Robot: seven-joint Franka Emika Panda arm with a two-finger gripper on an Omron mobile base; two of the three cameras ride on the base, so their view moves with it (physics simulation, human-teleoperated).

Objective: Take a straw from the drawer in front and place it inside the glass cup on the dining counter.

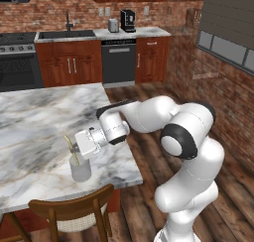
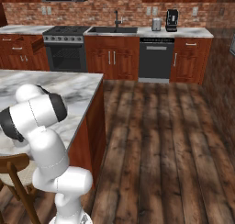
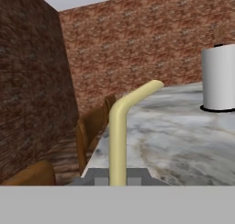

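Dining counter (image 1: pixel 30 117): big white marble slab with grey veins. A wooden chair (image 1: pixel 74 209) was tucked at its near edge. The arm reached in from the right, forearm level over the counter's near right corner.

Glass cup (image 1: pixel 81 170): stood upright on the counter near that near right corner, just in from the near edge, above the chair back.

Gripper (image 1: pixel 74 148): sat directly over the cup, wrist turned so the hand pointed left across the slab. Fingers were closed on the straw (image 1: pixel 72 149), pinching it partway along its length.

Straw: pale yellow, long axis close to vertical, bent top leaning left. In the left base view its lower end seemed to reach down past the cup's rim, though the translucent wall and coarse render left that uncertain. In the hand view the straw (image 3: pixel 118 140) rose straight up between the fingertips, then kinked right.

Key relation: cup mouth lay straight below the held straw, so the coming move looked like a short vertical drop and a release, no sideways travel.

Hard to see: the finger pads were mostly masked by the hand body. A white cylinder (image 3: pixel 219 78) stood further along the counter in the hand view, unidentified.
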